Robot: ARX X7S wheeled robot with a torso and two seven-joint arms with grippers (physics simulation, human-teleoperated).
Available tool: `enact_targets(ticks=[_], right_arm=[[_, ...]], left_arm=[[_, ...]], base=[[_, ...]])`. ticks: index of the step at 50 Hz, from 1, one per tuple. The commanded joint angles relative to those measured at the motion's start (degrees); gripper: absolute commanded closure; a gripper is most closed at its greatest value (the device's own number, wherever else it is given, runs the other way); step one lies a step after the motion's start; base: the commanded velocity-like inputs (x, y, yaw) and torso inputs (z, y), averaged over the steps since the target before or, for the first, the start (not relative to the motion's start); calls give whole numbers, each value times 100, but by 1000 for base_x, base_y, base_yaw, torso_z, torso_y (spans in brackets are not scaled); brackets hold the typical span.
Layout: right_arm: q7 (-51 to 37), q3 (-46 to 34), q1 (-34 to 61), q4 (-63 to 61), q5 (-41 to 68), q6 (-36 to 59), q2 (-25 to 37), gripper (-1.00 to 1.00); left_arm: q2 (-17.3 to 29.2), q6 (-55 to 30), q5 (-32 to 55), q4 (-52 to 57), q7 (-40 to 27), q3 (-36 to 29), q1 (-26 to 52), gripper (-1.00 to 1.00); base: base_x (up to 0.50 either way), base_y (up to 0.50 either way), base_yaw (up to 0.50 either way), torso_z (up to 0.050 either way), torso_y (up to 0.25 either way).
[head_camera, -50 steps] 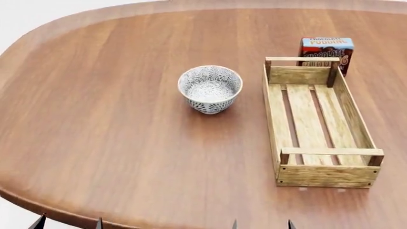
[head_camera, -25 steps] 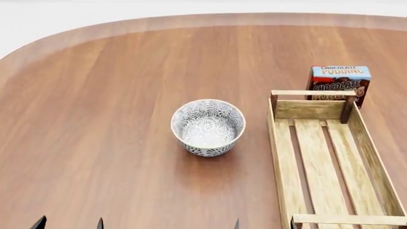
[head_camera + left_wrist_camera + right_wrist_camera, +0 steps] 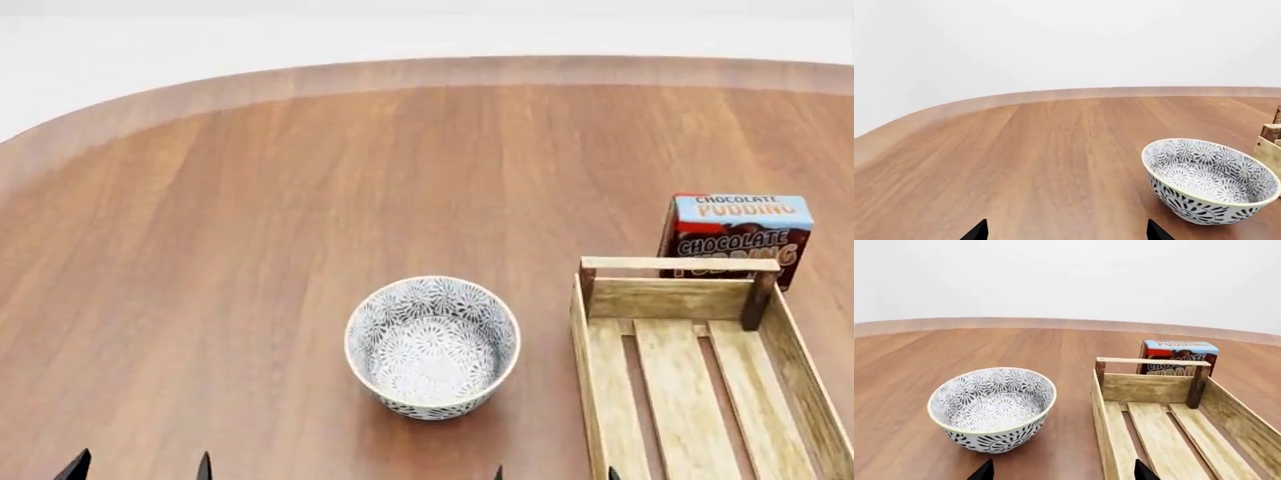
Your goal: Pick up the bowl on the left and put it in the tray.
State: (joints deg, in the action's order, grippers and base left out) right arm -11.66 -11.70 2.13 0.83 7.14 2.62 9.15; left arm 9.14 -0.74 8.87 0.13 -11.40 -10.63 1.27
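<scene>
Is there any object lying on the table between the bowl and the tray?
No. In the head view only bare table separates the bowl from the tray.

Open tabletop (image 3: 240,250) around bowl (image 3: 431,346) except tray (image 3: 694,380) just beside, pudding box (image 3: 735,238) behind.

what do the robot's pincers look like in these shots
Little shows: only dark, nearly black pointed fingertips at the lower edge of each view. The left pincer and right pincer each show two plain wedge-shaped tips. No arms, cables or markings are visible.
</scene>
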Motion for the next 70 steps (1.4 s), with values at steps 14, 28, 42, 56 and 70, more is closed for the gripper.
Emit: enact_targets(ticks=[14,28,42,56,70], right_arm=[[-536,1079,1902,-4671,1386,5859,425,-100],[-580,949,1861,-5028,1348,6118,549,-100],[-591,871,1831,-4928,1339,6006,624,-100],[-617,815,1767,-4873,1332,5873,665,-100],[-646,799,1739,-4895,1353,5822,708,-100]], left_arm=[[551,-5188,2891,4373,-464,1497,1560,-100],[567,-5302,3855,4383,-542,1590,1564,-100],[586,-5199,3735,4265,-573,1469,1503,-100],[574,-4976,3696,4217,-583,1528,1473,-100],[636,-4943,3672,4242,-637,1466,1471,-100]], base=[[0,0,0,4,1],[0,0,0,50,0],[0,0,0,50,0],[0,0,0,11,-14],[0,0,0,1,-249]])
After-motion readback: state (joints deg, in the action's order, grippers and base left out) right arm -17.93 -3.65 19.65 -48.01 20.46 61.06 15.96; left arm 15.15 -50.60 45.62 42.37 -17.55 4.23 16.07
